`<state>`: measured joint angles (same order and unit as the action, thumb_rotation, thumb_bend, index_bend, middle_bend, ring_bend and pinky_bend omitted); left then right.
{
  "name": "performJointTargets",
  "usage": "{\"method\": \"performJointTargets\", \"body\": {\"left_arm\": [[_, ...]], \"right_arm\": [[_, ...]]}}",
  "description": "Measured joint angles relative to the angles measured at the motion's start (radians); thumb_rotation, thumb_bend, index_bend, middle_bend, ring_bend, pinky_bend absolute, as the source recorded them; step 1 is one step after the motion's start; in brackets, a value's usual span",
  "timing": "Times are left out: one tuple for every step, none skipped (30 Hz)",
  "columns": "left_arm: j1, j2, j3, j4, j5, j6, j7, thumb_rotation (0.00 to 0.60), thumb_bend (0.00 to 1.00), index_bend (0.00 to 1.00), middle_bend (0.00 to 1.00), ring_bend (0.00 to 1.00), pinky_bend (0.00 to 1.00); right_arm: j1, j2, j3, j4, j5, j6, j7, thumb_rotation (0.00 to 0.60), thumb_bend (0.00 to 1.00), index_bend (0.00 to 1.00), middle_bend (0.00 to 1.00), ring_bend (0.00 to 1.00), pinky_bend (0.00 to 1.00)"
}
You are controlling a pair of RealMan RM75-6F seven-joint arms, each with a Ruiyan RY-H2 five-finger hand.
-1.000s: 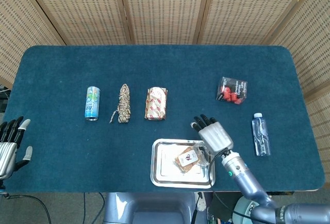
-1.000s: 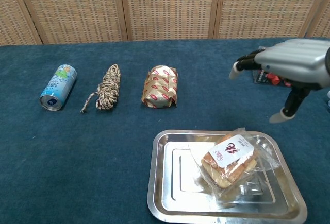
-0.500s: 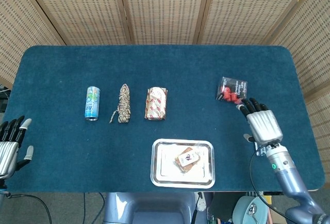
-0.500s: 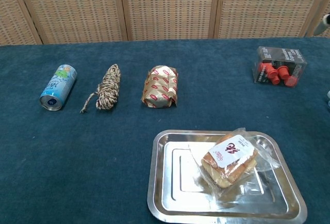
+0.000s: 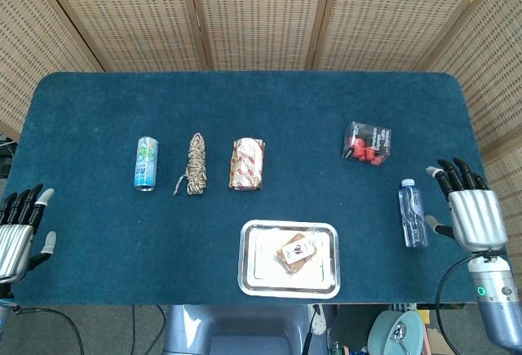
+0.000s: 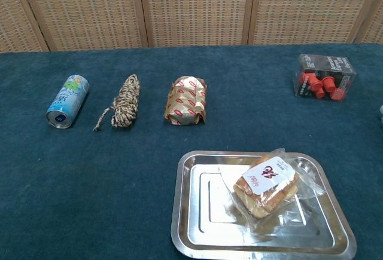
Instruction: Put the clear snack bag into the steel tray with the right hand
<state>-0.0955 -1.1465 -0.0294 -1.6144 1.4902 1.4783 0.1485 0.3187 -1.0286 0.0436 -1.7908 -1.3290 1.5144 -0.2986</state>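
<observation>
Head view
Right hand (image 5: 471, 208): holds nothing, fingers apart and extended; has withdrawn from beside the red-capped box to the table's 3 o'clock edge, just beside the water bottle (image 5: 412, 212).
Left hand (image 5: 16, 226): holds nothing, fingers apart; unchanged at the 8 o'clock corner.
Clear snack bag (image 5: 297, 252): lies inside the steel tray (image 5: 254, 259), at 6 o'clock on the table; position unchanged.
Table (image 5: 245, 110): dark blue cloth surface carrying a can (image 5: 146, 162), rope bundle (image 5: 195, 164), wrapped packet (image 5: 247, 163) and box of red caps (image 5: 366, 143).
Room: woven cane screens (image 5: 261, 12) behind the table, at 12 o'clock.

Chest view
Snack bag (image 6: 266, 186): rests in the tray (image 6: 197, 236), toward its 3 o'clock side, label up.
Hands: neither appears here; the fingertip seen earlier at the 1 o'clock corner is gone.
Surface: can (image 6: 67, 101), rope (image 6: 124, 100), packet (image 6: 187, 100) and box (image 6: 324, 76) unmoved.
</observation>
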Motion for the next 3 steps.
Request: {"method": "performJointTargets", "body": {"left_arm": [[0.001, 0.0, 0.0, 0.0, 0.001, 0.002, -0.001, 0.6, 0.5, 0.03, 0.0, 0.0, 0.0], [0.001, 0.0, 0.0, 0.001, 0.003, 0.004, -0.001, 0.6, 0.5, 0.03, 0.0, 0.0, 0.0], [0.002, 0.0, 0.001, 0.0, 0.005, 0.006, -0.002, 0.6, 0.5, 0.03, 0.0, 0.0, 0.0]], "right_arm": [[-0.007, 0.0, -0.001, 0.003, -0.003, 0.002, 0.006, 0.6, 0.16, 0.21, 0.15, 0.09, 0.26], [-0.015, -0.001, -0.002, 0.007, -0.006, 0.003, 0.014, 0.6, 0.16, 0.21, 0.15, 0.09, 0.26], [-0.019, -0.002, -0.001, 0.011, -0.008, 0.002, 0.018, 0.6, 0.16, 0.21, 0.15, 0.09, 0.26]]}}
